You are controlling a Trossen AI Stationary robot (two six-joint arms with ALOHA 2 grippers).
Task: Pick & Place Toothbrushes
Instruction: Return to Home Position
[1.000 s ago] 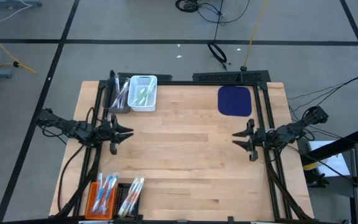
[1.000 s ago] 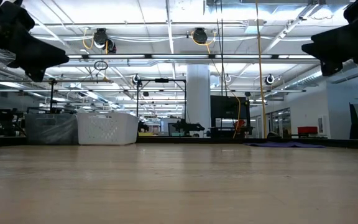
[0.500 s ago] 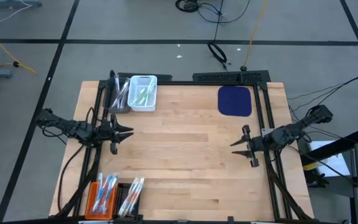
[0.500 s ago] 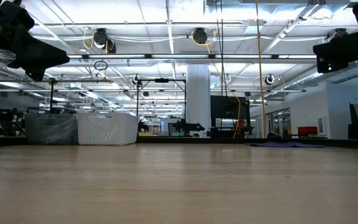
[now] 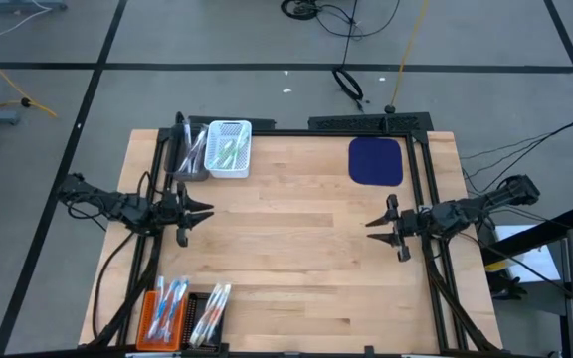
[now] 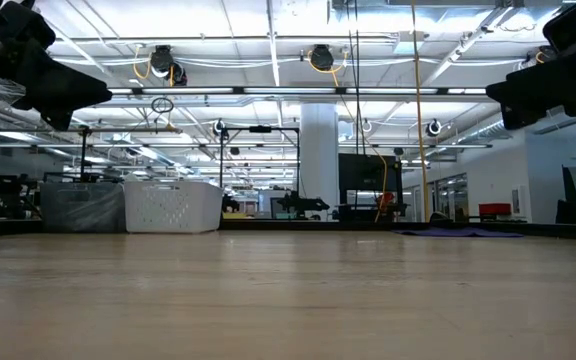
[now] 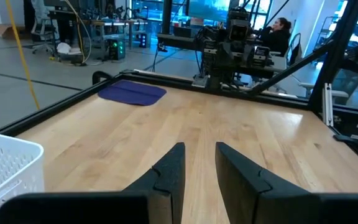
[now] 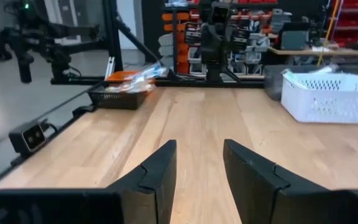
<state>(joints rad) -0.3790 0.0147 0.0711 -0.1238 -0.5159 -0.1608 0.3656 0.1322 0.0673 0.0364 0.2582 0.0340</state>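
Near edge, L corner: toothbrushes [image 5: 171, 298] lie in orange bin [image 5: 145, 318] & black bin [image 5: 194, 316], side by side. Mid-table: left gripper [image 5: 207, 211] at L edge, right gripper [image 5: 374, 223] at R edge, well apart, facing each other, each w/ fingers a narrow gap apart, holding nothing. Far L: more brushes in gray bin [image 5: 189, 173] & white basket [image 5: 231, 173], which touch. Far R: blue mat [image 5: 376, 161]

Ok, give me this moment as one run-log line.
left gripper: open, empty, left side | right gripper: open, empty, right side | toothbrushes: in bins
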